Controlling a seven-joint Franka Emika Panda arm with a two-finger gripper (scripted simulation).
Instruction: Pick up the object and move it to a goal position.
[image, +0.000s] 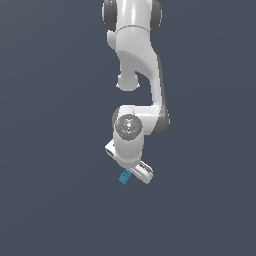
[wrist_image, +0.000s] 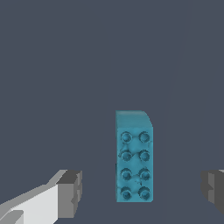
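1. In the exterior view, the teal studded brick is partly hidden beneath the white pincer; one end is seen.
2. In the wrist view, the brick lies on the table, between widely spread fingers, touching neither.
3. The second finger is cut off at the frame edge.

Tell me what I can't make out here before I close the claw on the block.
- Goal position: no marker shows in either view.
- Claw fingertips: the wrist view shows them, but its edge cuts off the rest of the right finger; in the exterior view the arm's own body hides them.
- Block: tiny in the exterior view and partly hidden behind the claw; its studs show clearly only in the wrist view.
- Claw height above the floor: neither view settles it.
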